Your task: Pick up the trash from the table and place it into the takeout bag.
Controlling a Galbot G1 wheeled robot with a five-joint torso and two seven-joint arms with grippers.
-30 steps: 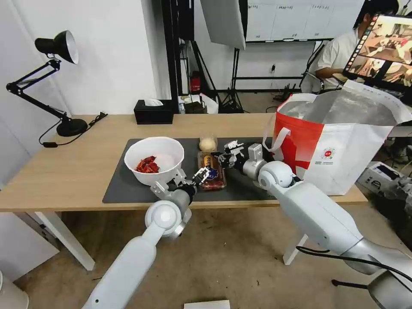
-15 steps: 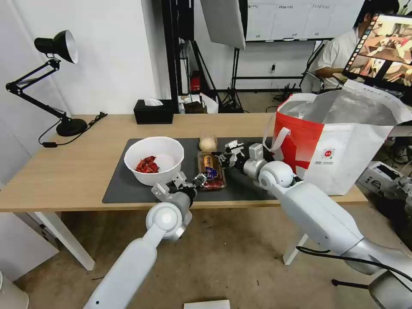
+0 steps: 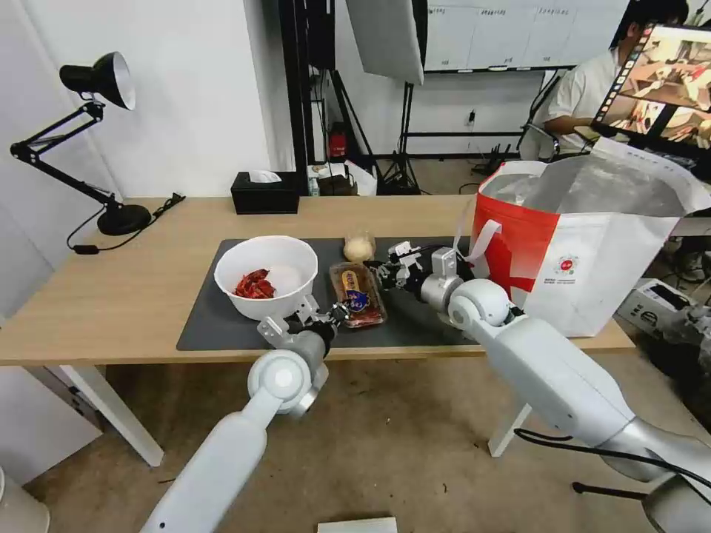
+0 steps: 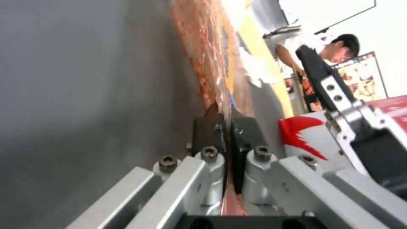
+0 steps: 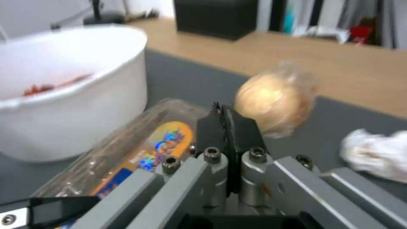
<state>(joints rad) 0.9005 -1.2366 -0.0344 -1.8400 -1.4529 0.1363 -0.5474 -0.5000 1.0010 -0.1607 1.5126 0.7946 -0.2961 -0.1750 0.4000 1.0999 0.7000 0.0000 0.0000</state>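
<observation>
Two robot arms meet over a clear hinged food tray (image 3: 358,295) lying on the dark grey mat (image 3: 215,314) of a long light-wood table (image 3: 111,296). The left gripper (image 3: 335,312) reaches in from the near edge of the table, its jaws clamped on the tray's thin plastic rim at the near left corner; the left wrist view shows the black fingers (image 4: 210,127) pressed together with the clear film caught between them. The right gripper (image 3: 386,272) sits at the tray's far right side, jaws pressed together, beside the tray's edge; the right wrist view shows its fingers (image 5: 212,127) closed, though whether they pinch the tray's rim cannot be told.

Left of the tray, just beside it, stands a white round plastic bowl (image 3: 266,275) holding red scraps (image 3: 254,285). Just beyond the tray's far end lies a small round yellowish thing wrapped in clear plastic. A crumpled white tissue (image 5: 375,156) lies on the mat near the wrapped thing in the right wrist view.

The takeout bag (image 3: 585,244), white with a red side panel and silver lining, stands open at the right end of the table. A black tissue box (image 3: 264,192) sits at the far edge and a black desk lamp (image 3: 89,148) stands at the far left.
</observation>
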